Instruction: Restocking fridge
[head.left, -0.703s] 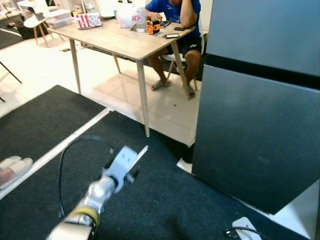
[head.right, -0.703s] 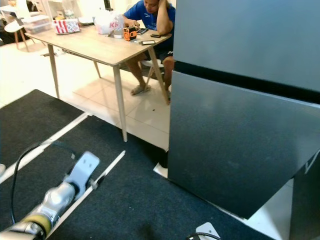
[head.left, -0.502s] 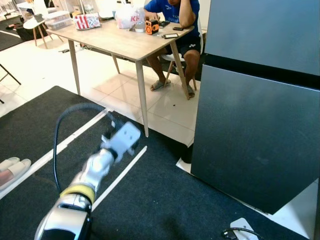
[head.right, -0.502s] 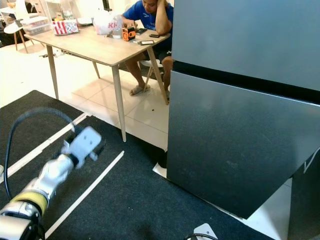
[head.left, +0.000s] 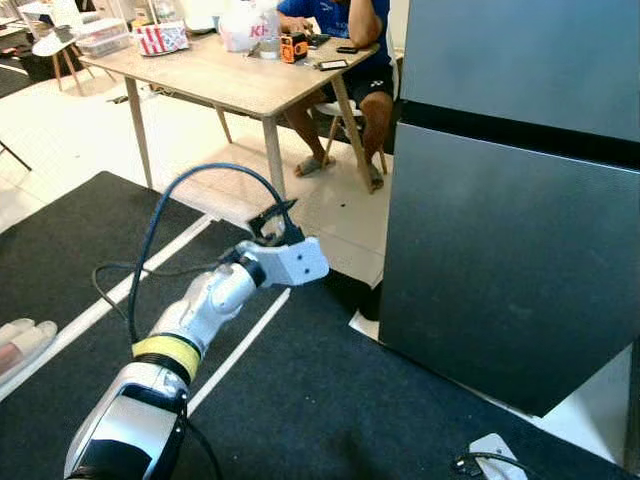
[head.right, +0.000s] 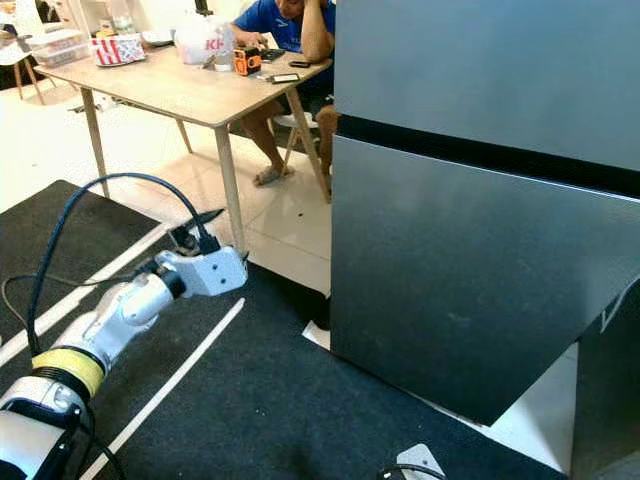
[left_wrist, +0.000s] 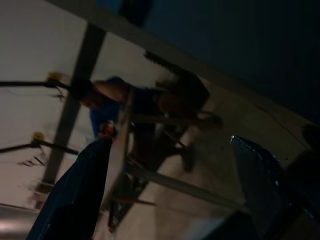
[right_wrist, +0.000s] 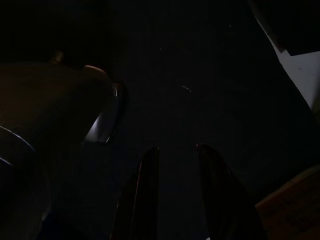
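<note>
A tall dark grey fridge (head.left: 510, 230) stands on the right with both doors closed, a black seam (head.left: 520, 135) between the upper and lower door. My left arm is raised in front of me, and its gripper (head.left: 277, 217) hangs in the air left of the fridge, apart from it, pointing towards the table. In the left wrist view the left gripper (left_wrist: 171, 141) is open and holds nothing. The right wrist view is very dark. There my right gripper (right_wrist: 176, 148) hangs over the dark mat, its fingers a little apart and empty.
A wooden table (head.left: 240, 85) with bags and small items stands behind, with a person (head.left: 350, 60) seated at it. Black mats (head.left: 300, 400) with a white line (head.left: 235, 350) cover the floor. The cable and white plate low in view are part of my right gripper. Slippers (head.left: 20, 340) sit at far left.
My left arm has lifted from low over the mat and swung right, towards the fridge. The view has shifted slightly.
</note>
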